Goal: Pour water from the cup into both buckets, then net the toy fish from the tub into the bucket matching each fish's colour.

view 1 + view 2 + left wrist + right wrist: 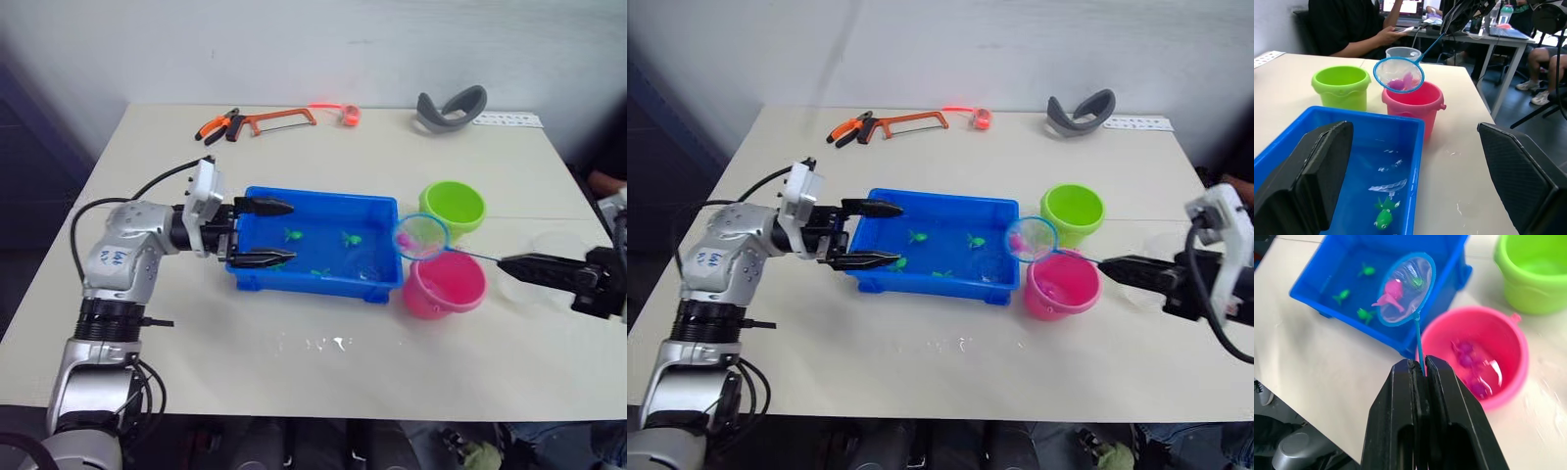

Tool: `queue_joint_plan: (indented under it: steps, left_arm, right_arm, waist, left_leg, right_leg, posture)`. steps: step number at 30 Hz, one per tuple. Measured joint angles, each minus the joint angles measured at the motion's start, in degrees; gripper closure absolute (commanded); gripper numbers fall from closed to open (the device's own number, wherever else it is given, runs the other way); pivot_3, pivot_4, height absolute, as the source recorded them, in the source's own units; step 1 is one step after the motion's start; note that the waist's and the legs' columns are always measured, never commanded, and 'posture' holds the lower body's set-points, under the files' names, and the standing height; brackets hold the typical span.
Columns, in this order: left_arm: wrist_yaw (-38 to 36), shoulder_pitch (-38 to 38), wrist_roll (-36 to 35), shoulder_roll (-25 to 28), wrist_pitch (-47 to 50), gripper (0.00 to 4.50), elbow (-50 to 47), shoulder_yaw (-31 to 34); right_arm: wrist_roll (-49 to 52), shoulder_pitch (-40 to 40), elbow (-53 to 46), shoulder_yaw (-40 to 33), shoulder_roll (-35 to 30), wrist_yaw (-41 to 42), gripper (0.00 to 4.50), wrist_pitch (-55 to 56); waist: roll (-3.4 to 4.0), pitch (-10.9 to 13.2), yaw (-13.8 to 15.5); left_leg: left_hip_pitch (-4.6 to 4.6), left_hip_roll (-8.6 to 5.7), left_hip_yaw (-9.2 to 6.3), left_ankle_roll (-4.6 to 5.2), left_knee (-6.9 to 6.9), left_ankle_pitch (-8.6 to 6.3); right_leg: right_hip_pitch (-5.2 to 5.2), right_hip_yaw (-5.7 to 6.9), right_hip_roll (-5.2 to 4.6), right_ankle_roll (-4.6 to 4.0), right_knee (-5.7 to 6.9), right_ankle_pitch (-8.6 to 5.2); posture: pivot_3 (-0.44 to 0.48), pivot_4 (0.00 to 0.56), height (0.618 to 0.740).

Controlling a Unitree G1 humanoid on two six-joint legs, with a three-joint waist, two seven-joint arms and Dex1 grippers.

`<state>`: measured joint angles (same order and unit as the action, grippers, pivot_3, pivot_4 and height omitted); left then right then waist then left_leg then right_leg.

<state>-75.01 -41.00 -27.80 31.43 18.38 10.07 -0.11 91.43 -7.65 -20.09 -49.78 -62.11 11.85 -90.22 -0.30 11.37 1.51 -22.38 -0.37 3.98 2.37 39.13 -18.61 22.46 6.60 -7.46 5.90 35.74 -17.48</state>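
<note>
The blue tub (315, 279) sits mid-table with four green toy fish (292, 234) in shallow water. My left gripper (269, 232) is open, its fingers straddling the tub's left end. Right of the tub stand the green bucket (453, 206) and, nearer, the pink bucket (446, 286), which holds water and pink fish (1465, 348). My right gripper (506, 264) is shut on the thin handle of a blue-rimmed net (422, 235). The net hangs between the tub's right end and the pink bucket with a pink fish (1391, 293) in it. The clear cup (551, 251) stands behind the right gripper.
At the table's far edge lie orange pliers (220, 125), an orange hacksaw (281, 119), a small pink item (349, 114), a grey curved band (451, 108) and a white strip (509, 119). Water drops (328, 343) spot the front. A seated person (1352, 24) is beyond the table.
</note>
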Motion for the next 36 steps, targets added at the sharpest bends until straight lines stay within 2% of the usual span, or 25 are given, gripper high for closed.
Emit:
queue_joint_plan:
  steps: [8, 16, 21, 24, 26, 30, 36]
  left_arm:
    - [3.3, 0.1, 1.2, -7.1, -0.7, 0.08, -0.9, -3.7]
    - [4.2, 1.3, 1.4, -8.9, -0.8, 0.08, -1.3, -6.0]
    - [3.8, 1.3, 1.7, -9.7, -1.8, 0.08, 0.1, -6.7]
    - [3.0, 1.2, 2.0, -10.6, -2.5, 0.08, 1.2, -7.3]
    - [2.7, 1.2, 2.3, -10.8, -2.8, 0.08, 2.1, -7.5]
    - [2.3, 1.2, 2.3, -10.9, -3.0, 0.08, 2.2, -7.6]
    - [2.0, 1.1, 2.4, -11.3, -3.5, 0.08, 2.5, -7.7]
  right_arm:
    - [7.0, 17.8, -4.3, -10.0, -0.9, -6.8, 4.5, 7.1]
    - [4.2, 27.9, -12.8, -15.5, 0.8, -6.7, 4.5, 12.2]
    - [-7.5, 31.9, -22.4, -16.2, 4.6, -0.4, 4.5, 18.5]
    - [-19.1, 35.1, -29.1, -14.8, 7.2, 5.1, 4.5, 26.2]
    - [-26.7, 36.9, -30.9, -13.0, 9.0, 7.9, 4.5, 31.4]
    - [-33.5, 39.1, -31.7, -11.3, 10.4, 10.6, 4.5, 36.0]
    - [-51.0, 47.5, -33.2, -6.8, 12.1, 17.6, 4.5, 49.2]
  waist:
    - [-0.01, 0.0, 0.1]
    - [-0.01, 0.0, 0.1]
    - [-0.01, 0.0, 0.3]
    - [0.0, 0.0, 0.4]
    - [-0.01, 0.0, 0.4]
    - [0.0, 0.0, 0.5]
    - [0.0, 0.0, 0.6]
  left_leg:
    - [-0.01, -0.01, -0.04, 0.02, -0.03, -0.01]
    - [0.01, 0.02, -0.05, 0.02, -0.03, -0.01]
    - [-0.01, -0.01, -0.09, 0.02, -0.03, -0.01]
    - [-0.01, -0.05, -0.08, 0.02, -0.03, -0.01]
    - [0.0, -0.06, -0.08, 0.02, -0.03, -0.01]
    - [0.01, -0.06, -0.07, 0.02, -0.03, -0.01]
    - [0.02, -0.07, -0.06, 0.01, -0.04, -0.01]
  right_leg:
    - [-0.05, 0.01, 0.0, 0.05, -0.12, 0.03]
    - [-0.06, -0.05, 0.02, 0.05, -0.14, 0.03]
    - [-0.06, -0.03, 0.13, 0.07, -0.17, 0.03]
    - [-0.07, -0.05, 0.24, 0.1, -0.19, 0.05]
    - [-0.07, -0.1, 0.29, 0.13, -0.18, 0.06]
    - [-0.07, -0.12, 0.3, 0.13, -0.18, 0.06]
    - [-0.07, -0.17, 0.37, 0.14, -0.19, 0.06]
  posture:
    - [0.0, 0.15, 0.74]
    - [0.0, 0.15, 0.74]
    - [0.0, 0.15, 0.74]
    - [0.0, 0.15, 0.74]
    - [0.0, 0.15, 0.74]
    - [0.0, 0.15, 0.74]
    - [0.0, 0.15, 0.74]
